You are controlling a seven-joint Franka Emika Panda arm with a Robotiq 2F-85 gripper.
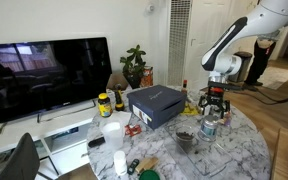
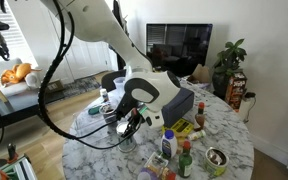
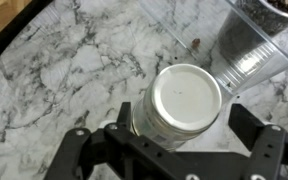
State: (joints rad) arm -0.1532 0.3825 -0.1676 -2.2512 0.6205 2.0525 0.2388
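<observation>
**Open hand straddles a white-lidded jar on the marble bench**

In the wrist view the hand sits low over a jar with a white lid, its two black fingers spread wide, one on each side of the jar. They are apart, not pressed together, and a gap shows on the right between finger and jar. The jar stands upright on the grey-veined marble bench, its round lid facing the camera. Just beside it, toward the upper right of that view, stands a clear cup with something dark inside; its wall comes close to the lid's edge.

In an exterior view the hand hangs pointing down at a slant at the far side of the round bench, with the jar directly under it. A dark blue box lies near the middle of the bench, well apart from the jar, and a television and a potted plant stand behind
</observation>
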